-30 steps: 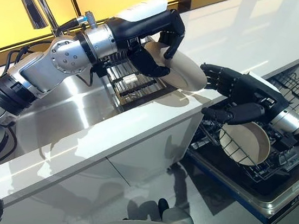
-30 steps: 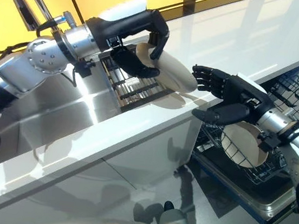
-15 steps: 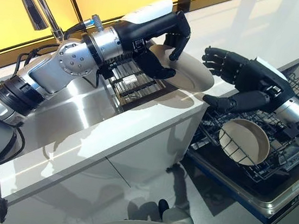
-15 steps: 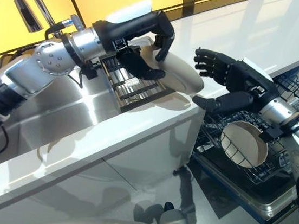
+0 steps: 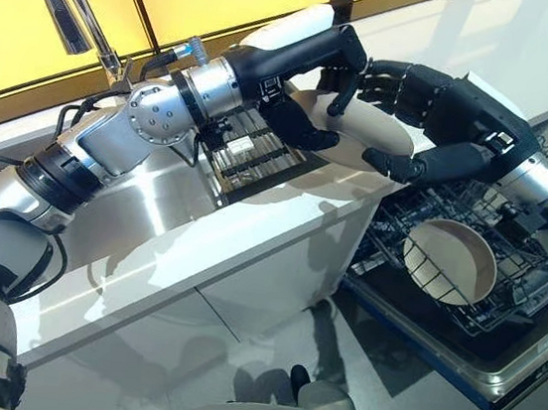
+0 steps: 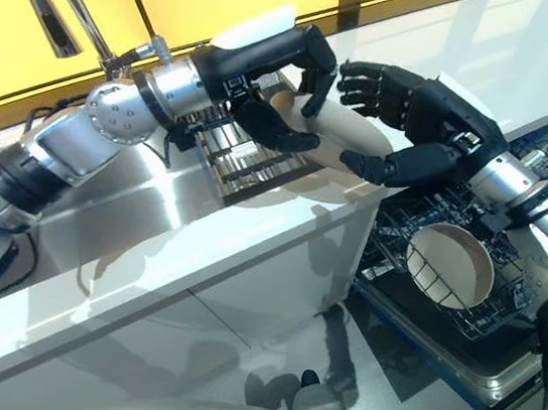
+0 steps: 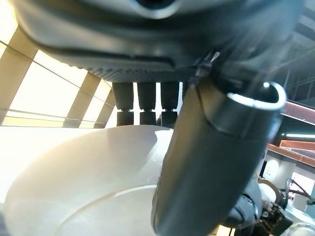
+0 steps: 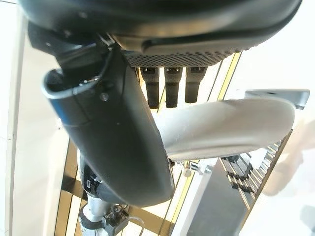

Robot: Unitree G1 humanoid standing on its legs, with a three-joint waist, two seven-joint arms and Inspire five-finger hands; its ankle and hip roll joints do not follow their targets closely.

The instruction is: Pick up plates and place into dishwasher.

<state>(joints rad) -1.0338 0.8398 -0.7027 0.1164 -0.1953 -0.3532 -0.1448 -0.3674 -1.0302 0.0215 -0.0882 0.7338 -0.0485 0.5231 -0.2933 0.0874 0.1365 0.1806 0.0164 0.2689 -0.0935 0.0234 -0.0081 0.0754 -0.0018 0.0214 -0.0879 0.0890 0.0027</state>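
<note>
My left hand [image 5: 306, 69] holds a beige plate [image 5: 367, 137] above the white tabletop [image 5: 493, 52], at about 12 o'clock in the head views, fingers curled over its far rim and thumb pressed on its near face. My right hand [image 5: 446, 106] brackets the same plate from 3 o'clock, fingers nearly straight behind it and thumb in front of its near face. At 4 o'clock the dishwasher rack [image 5: 513, 294] stands pulled out, with one plate in the rack [image 5: 450, 262] leaning among the wires.
</note>
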